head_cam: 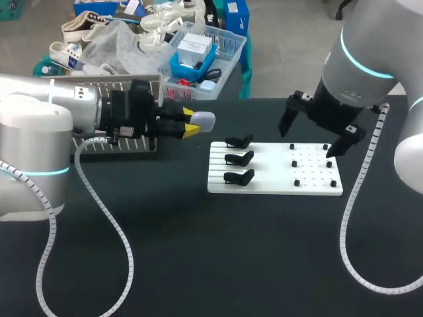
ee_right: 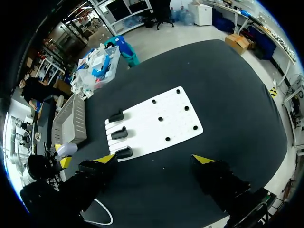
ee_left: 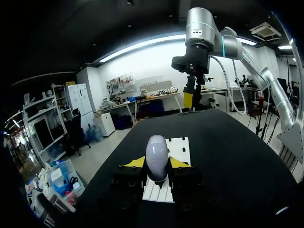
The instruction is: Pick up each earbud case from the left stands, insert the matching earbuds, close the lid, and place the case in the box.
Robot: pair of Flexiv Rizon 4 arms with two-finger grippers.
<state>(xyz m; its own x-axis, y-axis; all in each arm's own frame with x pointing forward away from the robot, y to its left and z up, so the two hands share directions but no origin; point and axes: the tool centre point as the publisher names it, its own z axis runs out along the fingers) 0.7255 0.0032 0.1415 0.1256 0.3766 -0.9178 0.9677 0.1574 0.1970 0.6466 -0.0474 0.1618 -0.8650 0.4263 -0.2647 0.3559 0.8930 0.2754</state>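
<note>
Pale lilac-white and rounded, the earbud case (head_cam: 203, 120) sits between the two yellow tips of the left gripper (head_cam: 191, 122). The fingers are drawn in narrow and press on it from both sides, so the case is clamped and its smooth end sticks out past the tips. It is held in the air above the black table (head_cam: 198, 251), just off the right end of the grey ribbed box (head_cam: 112, 82) and short of the white board (head_cam: 274, 188). Whether its lid is shut or ajar cannot be told from any view.

The left arm (head_cam: 39, 119) comes in level from the left side, with a white coiled cable (head_cam: 119, 241) looping down from it across the tabletop.

On the board's left part stand three black stands (head_cam: 239, 158) in a column, one behind another. On its right part lie several small black pieces (head_cam: 296, 182), well apart from one another — too small to say whether they are earbuds or pegs.

The right gripper (ee_right: 155, 158) hangs over the board's right side with its fingers spread wide and nothing between them. In the right wrist view the yellow tips stand far apart, the board and its stands lying ahead of them, and the left gripper with the case shows to the left of the nearest stand, beside the box. In the left wrist view the case fills the gap between the tips, the board lies straight ahead of it on the table, and the right arm (ee_left: 204, 33) hangs over the board's far end.
</note>
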